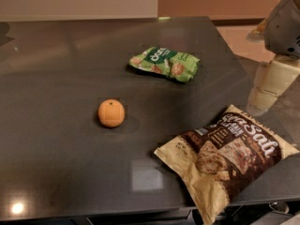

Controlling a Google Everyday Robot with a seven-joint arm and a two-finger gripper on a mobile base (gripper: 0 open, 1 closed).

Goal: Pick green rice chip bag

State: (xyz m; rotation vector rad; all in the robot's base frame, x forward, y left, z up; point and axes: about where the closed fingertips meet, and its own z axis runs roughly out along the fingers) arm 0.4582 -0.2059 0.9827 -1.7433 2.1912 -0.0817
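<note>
The green rice chip bag lies flat on the dark table, towards the back and right of centre. It is light green with a dark green patch with white letters and pictured tan chips. My gripper, cream-coloured under a grey arm housing, hangs at the right edge of the view, beyond the table's right edge. It is well to the right of the bag and apart from it, and holds nothing that I can see.
An orange sits left of centre on the table. A larger brown-and-tan chip bag lies at the front right, overhanging the table's edge. Tan floor shows at the back right.
</note>
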